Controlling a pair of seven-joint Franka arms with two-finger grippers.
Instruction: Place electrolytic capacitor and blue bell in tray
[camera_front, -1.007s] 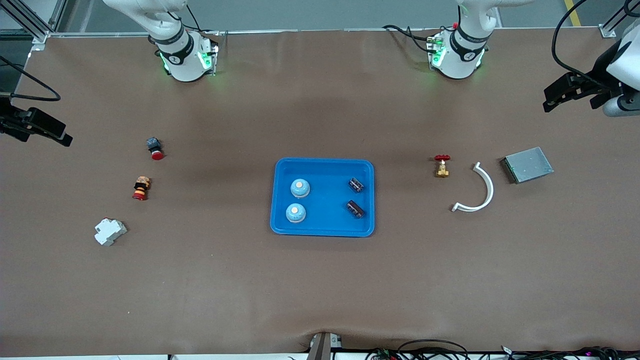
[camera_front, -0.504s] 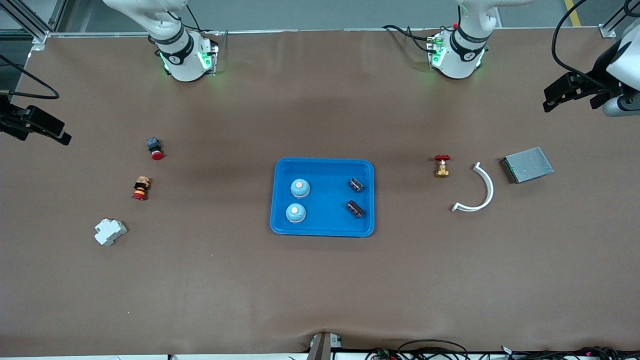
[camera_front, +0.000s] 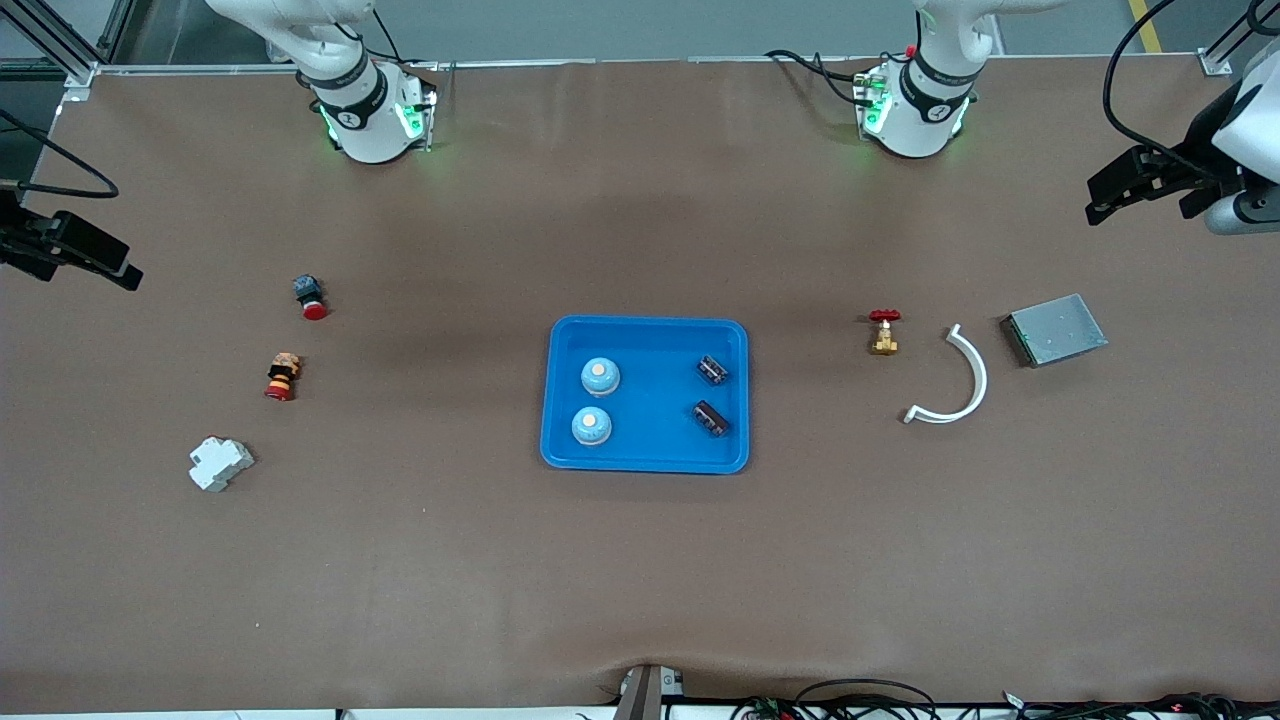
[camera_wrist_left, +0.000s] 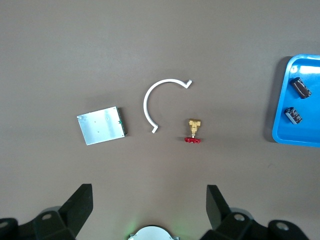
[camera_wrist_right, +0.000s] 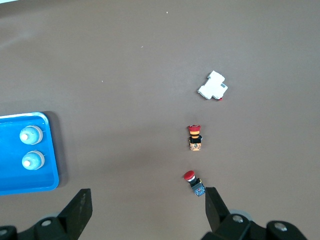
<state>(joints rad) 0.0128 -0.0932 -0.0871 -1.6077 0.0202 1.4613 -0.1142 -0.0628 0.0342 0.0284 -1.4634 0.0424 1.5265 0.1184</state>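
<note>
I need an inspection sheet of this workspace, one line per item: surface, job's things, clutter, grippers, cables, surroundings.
Surface: brown table cover, flat.
Job's things: blue tray at mid-table holds two blue bells toward the right arm's end and two capacitors toward the left arm's end.
Clutter: toward the right arm's end, two red-capped push buttons and a white breaker; toward the left arm's end, a brass valve, a white curved clip and a grey metal box.
Grippers: left gripper open, over bare table by the valve; right gripper open, over bare table by the buttons; both wait, empty.
Cables: black cables along the table's near edge.
Surroundings: metal frame posts at the corners.
</note>
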